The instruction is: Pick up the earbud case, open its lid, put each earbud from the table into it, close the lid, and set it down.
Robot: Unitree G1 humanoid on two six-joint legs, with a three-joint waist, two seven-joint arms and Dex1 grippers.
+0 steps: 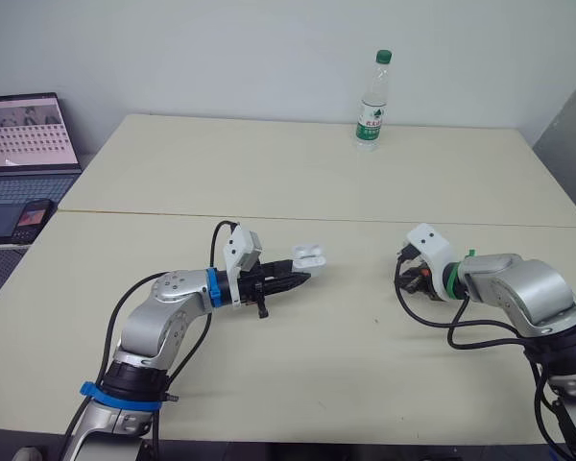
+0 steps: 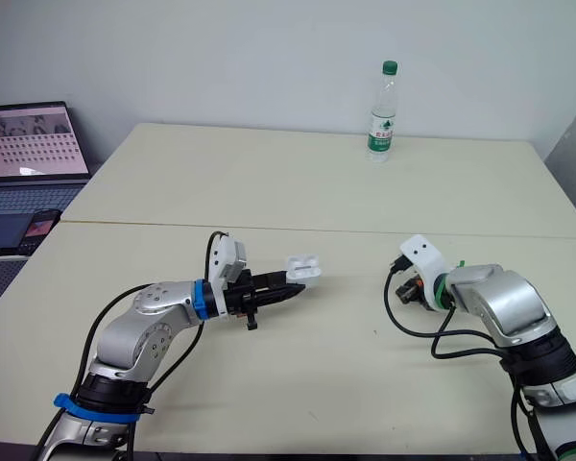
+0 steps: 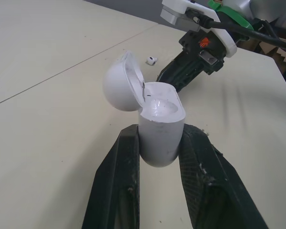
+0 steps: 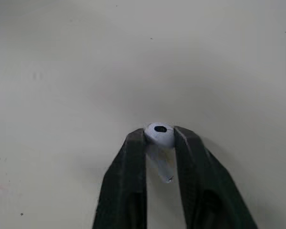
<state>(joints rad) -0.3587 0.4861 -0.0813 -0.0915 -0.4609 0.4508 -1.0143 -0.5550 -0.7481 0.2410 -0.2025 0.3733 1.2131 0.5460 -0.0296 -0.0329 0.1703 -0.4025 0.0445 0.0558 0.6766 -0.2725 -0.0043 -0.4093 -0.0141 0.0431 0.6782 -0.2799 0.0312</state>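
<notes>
The white earbud case (image 3: 158, 119) stands upright between the fingertips of my left gripper (image 3: 159, 138), which is shut on its lower body. Its lid (image 3: 121, 81) is hinged open to one side. In the head views the case (image 1: 308, 254) sits just left of the table's middle, at the tip of the left gripper (image 1: 303, 279). My right gripper (image 4: 159, 140) is shut on a white earbud (image 4: 159, 133), low over the table. It reaches in from the right (image 1: 410, 279). Another small white earbud (image 3: 152, 60) lies on the table beyond the case, beside the right gripper's fingers (image 3: 174, 76).
A water bottle (image 1: 372, 101) stands at the far edge of the beige table (image 1: 269, 173). A laptop (image 1: 27, 134) and a phone (image 1: 31, 219) lie off the table's left side. A seam (image 1: 365, 219) runs across the tabletop behind both grippers.
</notes>
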